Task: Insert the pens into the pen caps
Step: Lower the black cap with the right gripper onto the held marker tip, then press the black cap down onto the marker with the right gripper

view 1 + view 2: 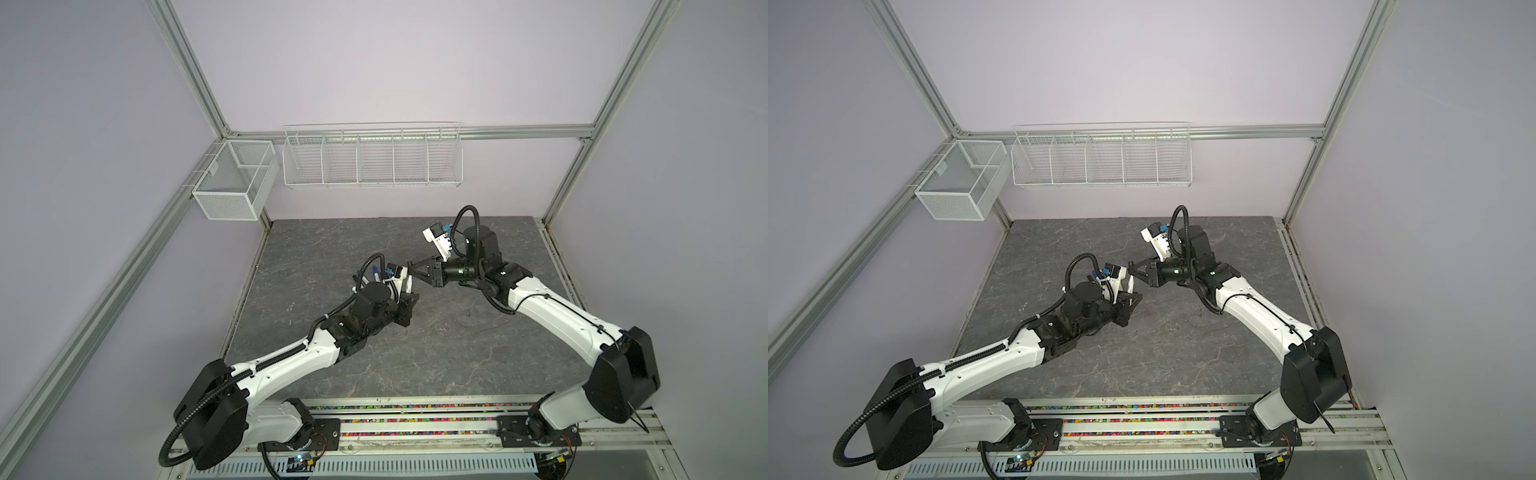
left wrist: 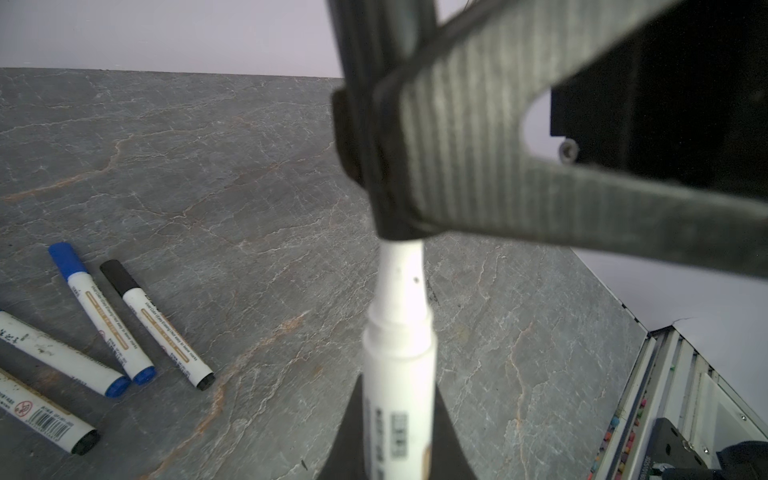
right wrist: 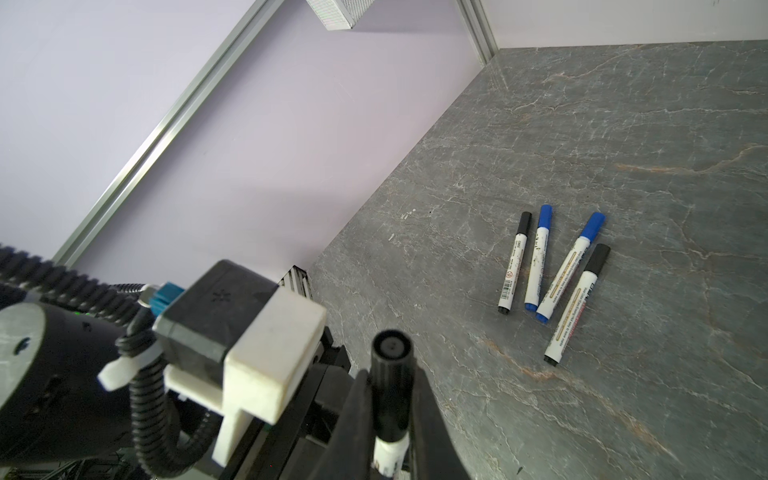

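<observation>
Pen (image 2: 399, 353) is pinched by its white barrel in the left fingers (image 2: 451, 449), closed narrow on it; the front end sticks out past the tips. Right fingers (image 3: 353, 419) are closed narrow too, gripping a black cap (image 3: 390, 370) across its body. Cap sits over the pen's tip, the two roughly in line, held off the surface (image 3: 623, 124). Tapered neck shows bare between cap mouth and barrel shoulder, so not seated home. Four capped pens (image 3: 569, 268), two blue and two black, lie flat together on the surface, well apart from both sets of fingers.
</observation>
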Motion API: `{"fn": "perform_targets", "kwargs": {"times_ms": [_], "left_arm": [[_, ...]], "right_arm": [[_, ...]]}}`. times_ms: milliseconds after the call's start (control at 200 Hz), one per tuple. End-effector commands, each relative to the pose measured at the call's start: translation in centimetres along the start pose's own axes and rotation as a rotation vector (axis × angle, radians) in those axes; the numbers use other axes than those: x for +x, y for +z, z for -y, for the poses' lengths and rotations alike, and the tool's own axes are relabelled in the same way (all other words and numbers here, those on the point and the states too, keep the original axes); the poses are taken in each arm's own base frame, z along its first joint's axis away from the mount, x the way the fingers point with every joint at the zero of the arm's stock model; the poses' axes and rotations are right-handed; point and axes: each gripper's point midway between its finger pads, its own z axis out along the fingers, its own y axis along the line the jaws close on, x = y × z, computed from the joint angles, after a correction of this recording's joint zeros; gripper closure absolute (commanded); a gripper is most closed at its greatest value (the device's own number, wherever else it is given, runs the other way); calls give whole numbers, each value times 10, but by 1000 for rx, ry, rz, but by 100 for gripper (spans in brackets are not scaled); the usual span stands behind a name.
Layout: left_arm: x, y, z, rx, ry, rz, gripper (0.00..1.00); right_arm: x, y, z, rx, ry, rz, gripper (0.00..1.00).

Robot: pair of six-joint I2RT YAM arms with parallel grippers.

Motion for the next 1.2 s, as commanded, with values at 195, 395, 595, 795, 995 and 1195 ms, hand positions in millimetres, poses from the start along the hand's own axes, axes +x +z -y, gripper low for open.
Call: {"fn": "perform_targets", "kwargs": {"times_ms": [195, 395, 595, 795, 995, 1195], "left_arm": [[-36, -7, 12, 39, 5, 124, 100], [-74, -25, 29, 126, 4, 315, 100], [-96, -28, 32, 107, 34, 362, 100], [-102, -20, 29, 78, 50, 370, 100], [-103, -10, 10, -42, 60, 359, 100], [-107, -12, 17, 0, 84, 398, 100]], "right_arm": [[14, -1, -6, -28, 18, -30, 88], [15, -4, -6, -15, 7, -38, 88], [12, -12, -21, -53, -33, -30, 88], [14, -23, -47, -160, -87, -39, 87], [22, -28, -59, -178, -126, -67, 86], [31, -27, -51, -111, -137, -105, 84]]}}
